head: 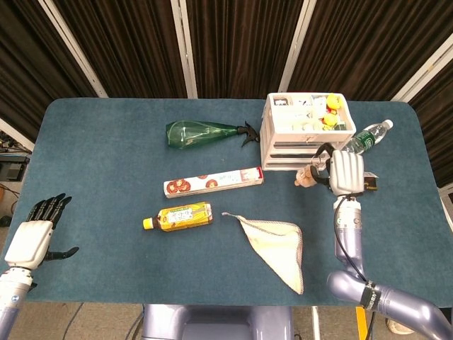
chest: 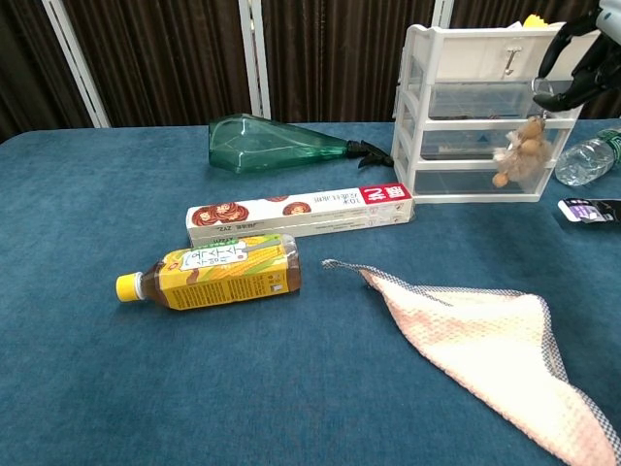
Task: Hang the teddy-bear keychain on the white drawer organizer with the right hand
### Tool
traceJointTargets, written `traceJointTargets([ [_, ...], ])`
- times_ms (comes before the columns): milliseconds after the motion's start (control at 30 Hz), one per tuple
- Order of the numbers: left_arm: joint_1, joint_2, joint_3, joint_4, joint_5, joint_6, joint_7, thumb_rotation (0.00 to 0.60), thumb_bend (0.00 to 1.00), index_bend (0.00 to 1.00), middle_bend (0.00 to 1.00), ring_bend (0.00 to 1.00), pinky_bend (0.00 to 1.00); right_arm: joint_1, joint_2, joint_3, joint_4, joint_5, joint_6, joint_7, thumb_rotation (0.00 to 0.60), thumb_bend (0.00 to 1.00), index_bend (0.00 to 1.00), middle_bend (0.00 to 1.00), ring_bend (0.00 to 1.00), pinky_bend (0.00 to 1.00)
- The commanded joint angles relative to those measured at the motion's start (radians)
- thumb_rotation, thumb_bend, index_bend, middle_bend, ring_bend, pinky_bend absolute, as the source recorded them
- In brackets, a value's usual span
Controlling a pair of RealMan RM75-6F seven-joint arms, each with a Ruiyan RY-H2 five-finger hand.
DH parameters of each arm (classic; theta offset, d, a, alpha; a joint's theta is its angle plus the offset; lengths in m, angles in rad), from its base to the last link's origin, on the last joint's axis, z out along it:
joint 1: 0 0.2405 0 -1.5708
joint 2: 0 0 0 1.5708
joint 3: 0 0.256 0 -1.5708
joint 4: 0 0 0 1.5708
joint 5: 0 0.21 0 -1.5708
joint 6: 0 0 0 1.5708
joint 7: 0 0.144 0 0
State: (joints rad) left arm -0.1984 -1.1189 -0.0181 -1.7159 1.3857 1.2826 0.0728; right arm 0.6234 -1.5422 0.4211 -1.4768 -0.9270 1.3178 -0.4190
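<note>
Teddy-bear keychain point(chest: 518, 151) dangles against the near right corner of the white drawer organizer point(chest: 466, 107), pinched by its ring in the right robot hand point(head: 345, 172) so the loop can reach a hanging point, while the left robot hand point(head: 37, 232) is held open above the worktop's point(head: 106, 156) left edge.

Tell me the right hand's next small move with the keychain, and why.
Probably lift the right hand slightly toward the hook on the white drawer organizer: the teddy-bear keychain dangles below that hook, in front of the lower drawers, not yet hung.

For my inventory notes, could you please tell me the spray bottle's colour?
Transparent green spray bottle with a black nozzle; chest view.
</note>
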Motion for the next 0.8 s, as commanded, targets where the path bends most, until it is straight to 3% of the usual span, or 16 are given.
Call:
traceJointTargets([
  [33, 0.000, 0.000, 0.000, 0.000, 0.002, 0.001, -0.001, 0.600, 0.09, 0.00, 0.00, 0.00, 0.00, 0.010, -0.005, 0.017, -0.001, 0.007, 0.013, -0.009, 0.600, 0.30, 0.54, 1.00, 1.00, 0.84],
  [800, -0.002, 0.003, 0.002, -0.004, -0.005, -0.010, -0.006, 0.600, 0.09, 0.00, 0.00, 0.00, 0.00, 0.091, -0.081, 0.067, 0.126, 0.068, 0.005, -0.049, 0.600, 0.30, 0.54, 1.00, 1.00, 0.84],
])
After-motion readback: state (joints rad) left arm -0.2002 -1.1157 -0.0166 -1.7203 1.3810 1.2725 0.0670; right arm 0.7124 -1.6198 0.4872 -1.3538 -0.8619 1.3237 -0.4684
